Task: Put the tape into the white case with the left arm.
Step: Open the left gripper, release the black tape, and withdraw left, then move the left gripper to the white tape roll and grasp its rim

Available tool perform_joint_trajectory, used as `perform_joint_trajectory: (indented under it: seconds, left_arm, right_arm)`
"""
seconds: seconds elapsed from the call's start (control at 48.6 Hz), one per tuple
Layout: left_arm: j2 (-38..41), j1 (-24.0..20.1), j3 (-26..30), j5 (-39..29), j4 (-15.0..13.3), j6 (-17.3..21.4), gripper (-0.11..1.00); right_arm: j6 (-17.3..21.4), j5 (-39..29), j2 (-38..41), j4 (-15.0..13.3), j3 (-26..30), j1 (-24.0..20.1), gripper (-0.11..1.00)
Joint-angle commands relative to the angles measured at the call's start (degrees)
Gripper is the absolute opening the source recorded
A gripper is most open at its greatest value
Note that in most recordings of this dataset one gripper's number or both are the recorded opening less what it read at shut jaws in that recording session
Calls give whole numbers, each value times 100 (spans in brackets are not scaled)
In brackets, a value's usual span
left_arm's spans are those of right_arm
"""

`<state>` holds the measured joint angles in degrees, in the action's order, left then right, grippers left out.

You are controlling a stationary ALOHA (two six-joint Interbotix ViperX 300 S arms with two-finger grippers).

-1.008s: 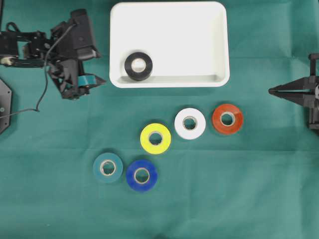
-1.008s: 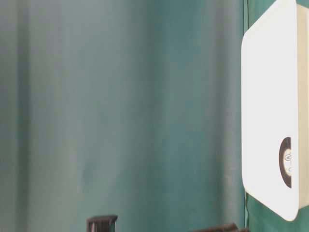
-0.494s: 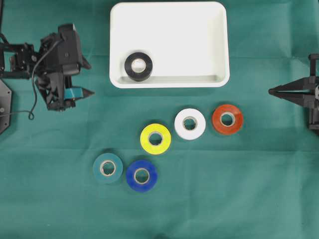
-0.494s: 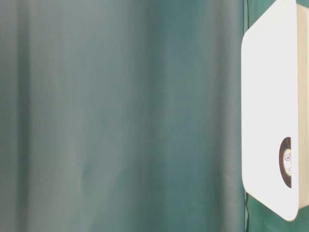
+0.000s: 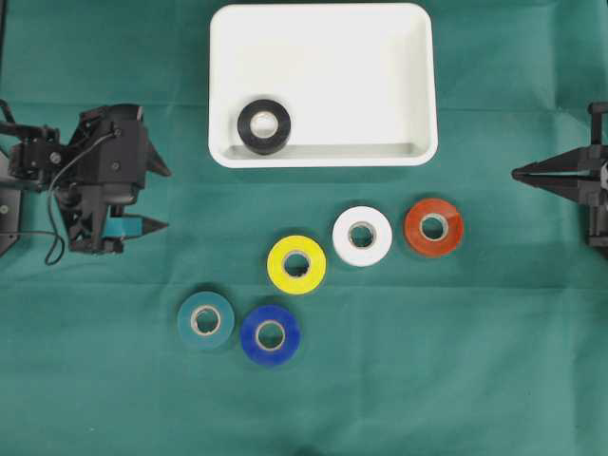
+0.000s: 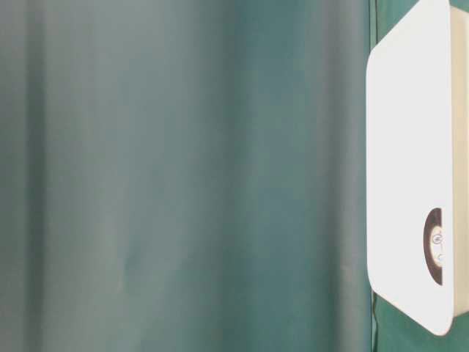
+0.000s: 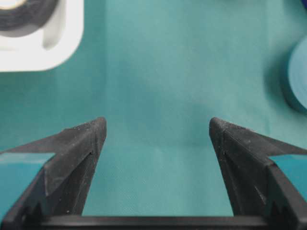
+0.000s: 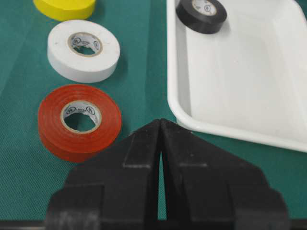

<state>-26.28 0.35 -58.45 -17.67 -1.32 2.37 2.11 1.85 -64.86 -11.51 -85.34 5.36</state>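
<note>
Tape rolls lay flat on the green cloth (image 5: 456, 380), holes facing up: yellow roll (image 5: 296, 264), white roll (image 5: 362, 236), red roll (image 5: 434, 227), teal roll (image 5: 205, 320) and blue roll (image 5: 270, 334). A black roll (image 5: 264, 125) sat in the white case (image 5: 380, 57), near its left corner. The left gripper (image 7: 157, 127) stood wide open, holding nothing, left of the case. The right gripper (image 8: 160, 125) was closed, empty. Core printing was too small to read.

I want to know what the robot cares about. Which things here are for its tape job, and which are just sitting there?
For the job:
white case
black tape, already inside it
yellow tape, white tape, red tape, teal tape, blue tape, on the cloth
left gripper, open and empty

Just there:
right gripper, shut, off to the side
green cloth
</note>
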Motion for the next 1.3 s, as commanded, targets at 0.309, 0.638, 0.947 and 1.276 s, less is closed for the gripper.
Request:
perform_joint_trajectory:
  seconds: [0.309, 0.638, 0.947, 1.276]
  left_arm:
    - [-220, 105, -26, 44, 0, 0, 86]
    - [88, 105, 167, 483, 0, 0, 86]
    - [1169, 62, 984, 686, 0, 0, 85]
    - [2303, 53, 2092, 686, -18, -62, 85]
  right_arm:
    - [9, 18, 44, -9, 62, 9, -9]
    - [9, 26, 44, -9, 62, 9, -9]
    - [9, 26, 44, -9, 62, 9, -9]
    - [9, 44, 44, -9, 44, 9, -9]
